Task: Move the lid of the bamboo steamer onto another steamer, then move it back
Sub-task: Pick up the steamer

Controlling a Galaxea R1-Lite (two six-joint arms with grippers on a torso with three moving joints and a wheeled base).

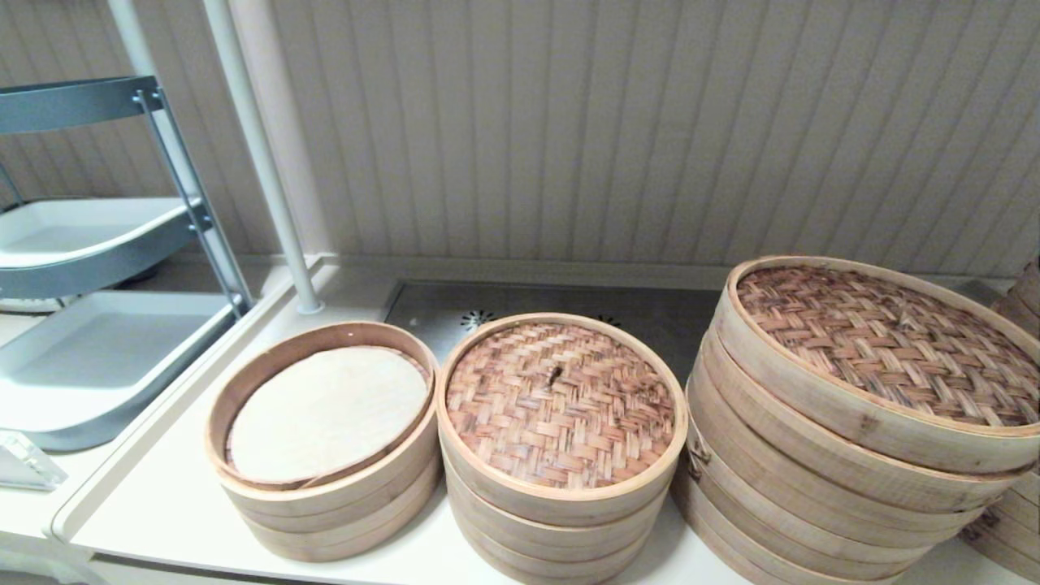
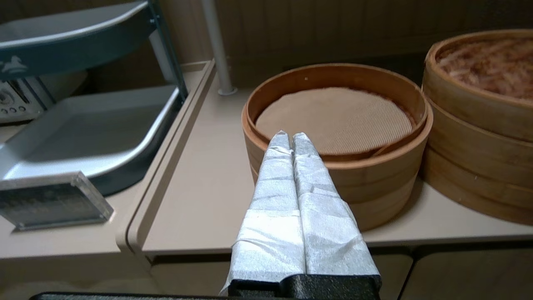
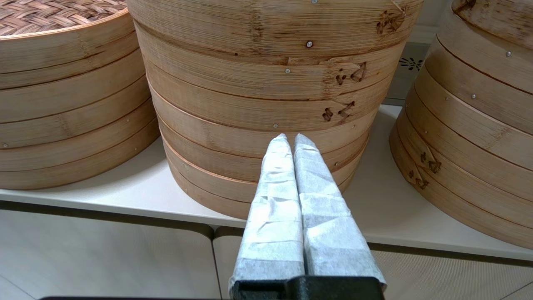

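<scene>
**Both arms held back, lid sitting on the middle steamer**

On my far left a grey tiered rack [image 1: 106,268] holds pale trays, and a white pole [image 1: 268,162] rises from the counter [image 1: 154,504] beside it.

My left gripper [image 2: 292,139] hangs in front of the counter's near edge, off the surface, its two wrapped fingers [image 2: 279,196] pressed flat together with nothing between them. It points at the open small steamer [image 1: 325,443], the leftmost of the row. That steamer has no cover; a pale round liner [image 1: 329,410] lies inside it, with a thin dark gap showing along part of its edge.

Just beside it, touching or nearly so, stands the middle small steamer [image 1: 561,504]. The bamboo steamer lid [image 1: 561,402] sits squarely on top of it, reddish-brown weave up, the tiny dark knot at its centre, pale rim all round.

Next comes the large steamer stack [image 1: 821,487], close against the middle one, topped by a bigger woven lid [image 1: 890,341].

My right gripper [image 3: 290,141] hovers low before the counter edge, facing the side wall of that large stack, fingers clenched on nothing. Another steamer stack [image 3: 479,125] stands at the far right.
</scene>
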